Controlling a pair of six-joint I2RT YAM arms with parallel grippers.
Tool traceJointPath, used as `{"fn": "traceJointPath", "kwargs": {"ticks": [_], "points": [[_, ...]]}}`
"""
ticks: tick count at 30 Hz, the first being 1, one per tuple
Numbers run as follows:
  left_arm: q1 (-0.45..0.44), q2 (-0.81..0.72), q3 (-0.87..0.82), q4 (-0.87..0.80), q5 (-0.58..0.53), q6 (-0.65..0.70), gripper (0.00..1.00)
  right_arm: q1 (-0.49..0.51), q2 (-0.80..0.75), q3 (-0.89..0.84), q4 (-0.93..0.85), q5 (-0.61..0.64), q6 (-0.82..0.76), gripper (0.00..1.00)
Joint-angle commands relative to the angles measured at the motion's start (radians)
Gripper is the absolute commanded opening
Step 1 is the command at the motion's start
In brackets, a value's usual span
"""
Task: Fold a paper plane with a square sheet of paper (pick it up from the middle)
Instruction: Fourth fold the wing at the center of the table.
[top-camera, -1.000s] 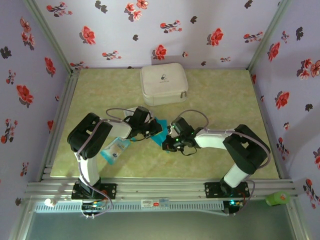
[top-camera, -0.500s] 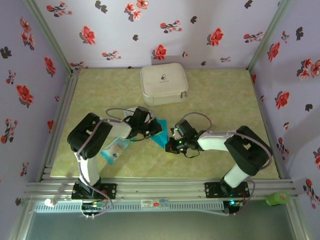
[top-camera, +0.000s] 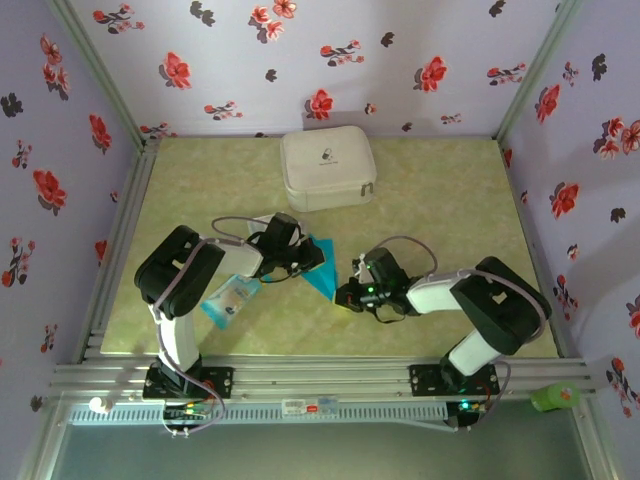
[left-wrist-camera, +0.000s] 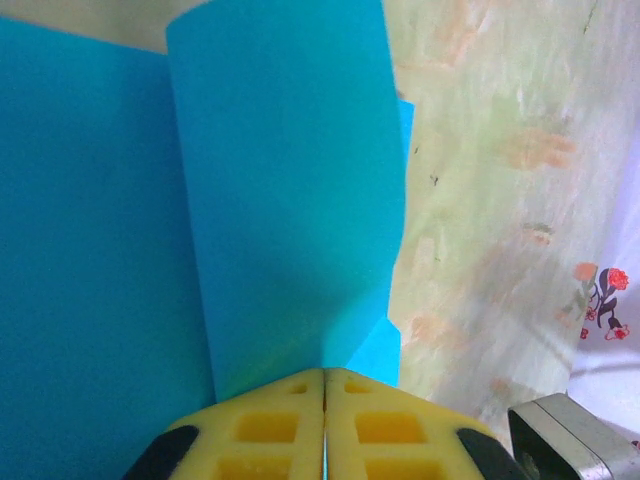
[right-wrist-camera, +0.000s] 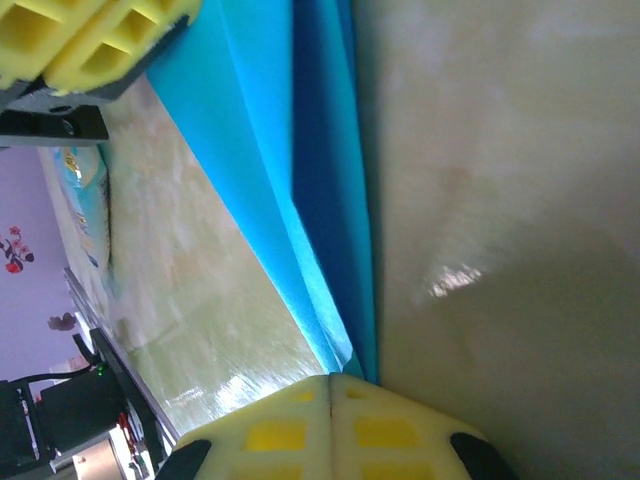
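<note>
**Two clenched hands at either end of a half-folded blue sheet**

Over at 8 o'clock from the middle of the table (top-camera: 450, 200), a pale blue-and-white packet (top-camera: 230, 298) lies flat beside the left arm. Just past it, the left hand (top-camera: 308, 262) is clenched, its yellow fingertips pressed together on the near edge of the blue sheet of paper (top-camera: 325, 275). From the left wrist camera, one flap of the sheet (left-wrist-camera: 290, 200) curls up and away from those closed tips (left-wrist-camera: 325, 375), while the rest lies flat on the table.

The sheet sits near the table's centre, folded into a long taper whose point runs towards 5 o'clock. At 12 o'clock from it, well apart, rests a white zipped case (top-camera: 327, 167).

At the taper's point the right hand (top-camera: 347, 297) is clenched too. From its wrist camera, the closed yellow tips (right-wrist-camera: 332, 380) touch the very end of the layered paper (right-wrist-camera: 300, 180); I cannot tell whether they pinch it or only press beside it.
</note>
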Motion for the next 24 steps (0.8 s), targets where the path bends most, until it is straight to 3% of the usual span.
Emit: {"fn": "traceJointPath", "kwargs": {"ticks": [1, 8, 24], "points": [[0.017, 0.033, -0.035, -0.100, -0.049, 0.026, 0.09, -0.004, -0.048, 0.000, -0.256, 0.031, -0.057, 0.02], [0.016, 0.032, -0.041, -0.082, -0.050, 0.009, 0.09, -0.004, -0.179, 0.141, -0.395, 0.074, -0.110, 0.02], [0.014, 0.031, -0.045, -0.074, -0.049, 0.006, 0.09, -0.005, 0.119, 0.314, -0.172, 0.058, 0.005, 0.02]]}}
